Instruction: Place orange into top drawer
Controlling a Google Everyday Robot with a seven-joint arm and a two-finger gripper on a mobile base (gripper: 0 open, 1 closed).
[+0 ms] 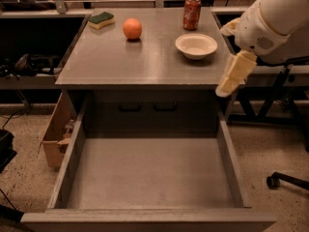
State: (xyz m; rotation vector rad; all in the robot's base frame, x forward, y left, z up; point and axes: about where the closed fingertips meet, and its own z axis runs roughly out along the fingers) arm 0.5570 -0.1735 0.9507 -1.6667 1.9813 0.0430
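The orange (pixel 132 28) sits on the gray cabinet top (pixel 140 57), at the back left of center. The top drawer (pixel 145 173) is pulled fully open below the cabinet top, and nothing lies in it. My gripper (pixel 231 74), cream-coloured on a white arm (pixel 270 18), hangs at the right edge of the cabinet top, just right of the white bowl. It is well to the right of the orange and holds nothing that I can see.
A white bowl (pixel 196 45) and a red soda can (pixel 191 13) stand on the right part of the top. A green-and-yellow sponge (pixel 101 20) lies at the back left. A cardboard box (pixel 54 134) sits on the floor left of the drawer, and a chair base (pixel 285 178) is at the right.
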